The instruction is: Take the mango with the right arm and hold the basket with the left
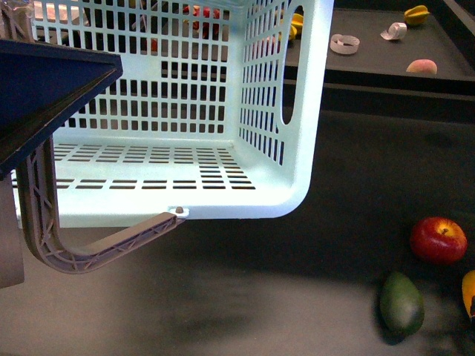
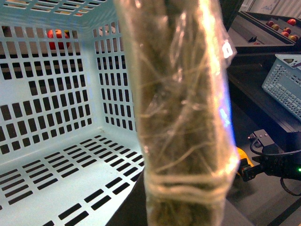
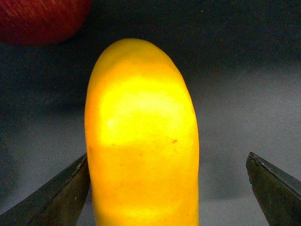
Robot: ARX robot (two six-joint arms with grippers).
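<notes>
The pale turquoise basket [image 1: 297,111] hangs lifted and tilted above the dark table, its grey-brown handle [image 1: 96,248] dangling below. My left gripper [image 2: 188,197] is shut on the basket. In the left wrist view it shows only as a blurred brownish bar wrapped in clear film, in front of the basket's slotted floor [image 2: 51,165]. The yellow-orange mango [image 3: 141,141] lies on the table between the open fingers of my right gripper [image 3: 168,157]. One finger [image 3: 56,197] is almost against it and the other is well apart. The mango also shows at the front view's right edge [image 1: 469,293].
A red apple [image 1: 439,240] and a dark green fruit [image 1: 401,302] lie close to the mango. A raised shelf at the back holds a peach-coloured fruit [image 1: 421,67], a yellow fruit [image 1: 416,13] and tape rolls [image 1: 344,43]. A second slotted basket [image 2: 287,80] stands beyond.
</notes>
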